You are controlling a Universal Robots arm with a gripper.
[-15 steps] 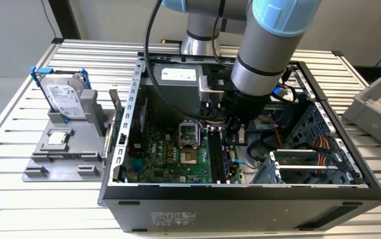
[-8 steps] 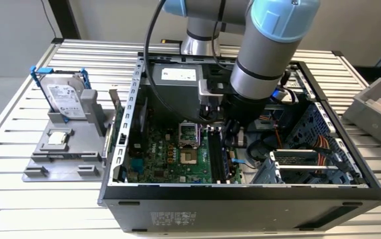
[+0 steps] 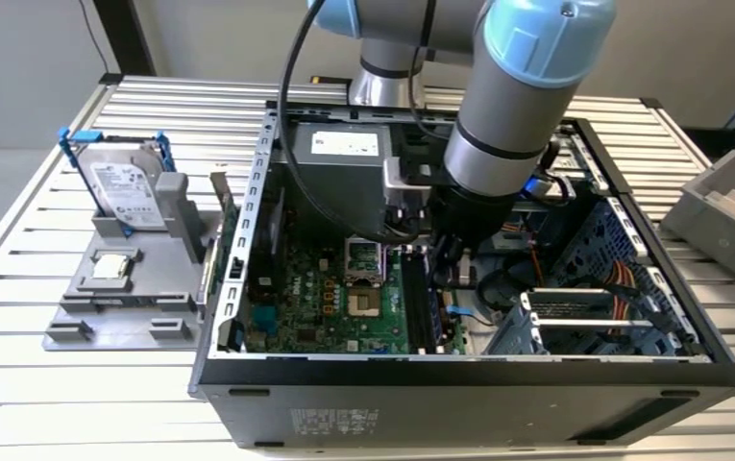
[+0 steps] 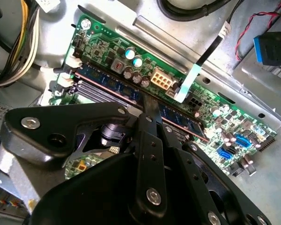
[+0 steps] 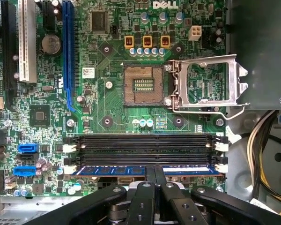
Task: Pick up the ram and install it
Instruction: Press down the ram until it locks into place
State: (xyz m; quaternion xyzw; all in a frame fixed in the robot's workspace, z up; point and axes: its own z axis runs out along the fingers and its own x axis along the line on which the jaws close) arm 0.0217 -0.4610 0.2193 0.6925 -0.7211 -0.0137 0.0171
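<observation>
The ram (image 5: 112,171) is a thin blue stick lying along the outermost of the motherboard's (image 5: 107,108) long black slots (image 5: 145,145). It sits level between the white end latches. In both wrist views my gripper (image 5: 154,174) is down over the middle of the stick, fingers drawn together on it. In the second wrist view the ram (image 4: 107,82) runs slantwise under the gripper (image 4: 149,107). In the exterior view the gripper (image 3: 451,279) reaches down inside the open computer case (image 3: 470,370), over the slot area.
A grey holder (image 3: 117,307) at the exterior view's left carries a silver hard drive (image 3: 124,187) in a blue frame and a small square chip (image 3: 113,266). Inside the case are the power supply (image 3: 341,154), an open processor socket (image 5: 143,84) and cable bundles (image 5: 262,154).
</observation>
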